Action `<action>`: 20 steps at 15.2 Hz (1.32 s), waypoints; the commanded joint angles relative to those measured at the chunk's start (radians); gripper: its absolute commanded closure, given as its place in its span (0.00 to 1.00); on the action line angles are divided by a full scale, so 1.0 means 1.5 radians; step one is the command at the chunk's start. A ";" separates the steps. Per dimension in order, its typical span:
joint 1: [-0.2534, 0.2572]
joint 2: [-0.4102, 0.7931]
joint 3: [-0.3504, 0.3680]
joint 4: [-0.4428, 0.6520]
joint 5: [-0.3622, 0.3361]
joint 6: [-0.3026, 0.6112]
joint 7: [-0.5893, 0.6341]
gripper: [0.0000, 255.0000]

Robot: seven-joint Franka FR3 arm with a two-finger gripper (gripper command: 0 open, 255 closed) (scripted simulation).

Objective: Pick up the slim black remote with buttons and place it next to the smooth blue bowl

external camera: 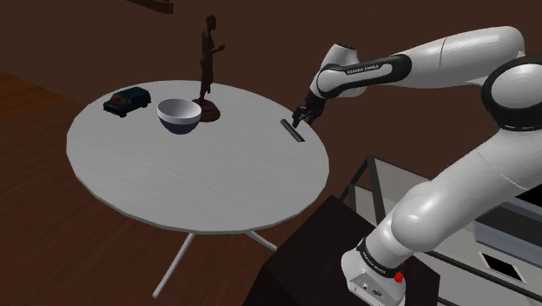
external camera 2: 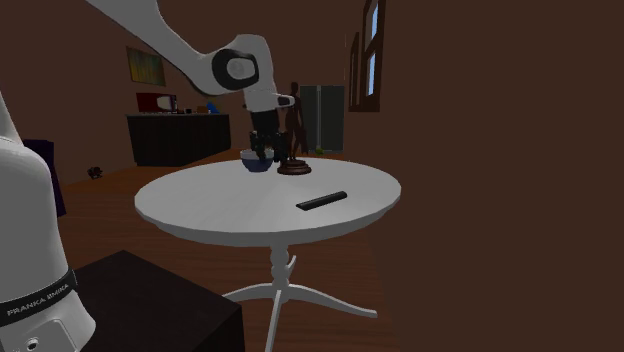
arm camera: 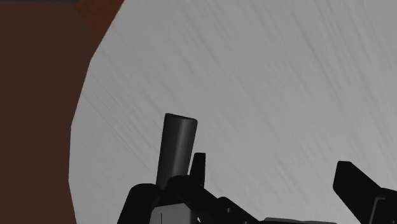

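Shoulder view: we see slim black remote flat on round white table, near edge facing stand, well apart from blue bowl. Gripper hovers close by remote. Wrist view: we find fingers spread apart, clasping nothing; remote lies beside one finger, not between.

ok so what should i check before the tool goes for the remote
1. tool open: ok, fingers apart.
2. remote between the fingers: not ok, it lies outside one finger.
3. remote flat on the table, nothing touching it: ok.
4. tool height over the remote: cannot tell.
5. bare table beside the blue bowl: ok, though the statue stands close on one side.
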 commanded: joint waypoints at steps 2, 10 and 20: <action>-0.008 0.065 -0.014 0.036 0.015 0.039 -0.004 0.00; -0.043 0.255 -0.036 0.173 0.091 0.112 -0.035 0.00; -0.069 0.361 -0.025 0.225 0.137 0.169 -0.059 0.00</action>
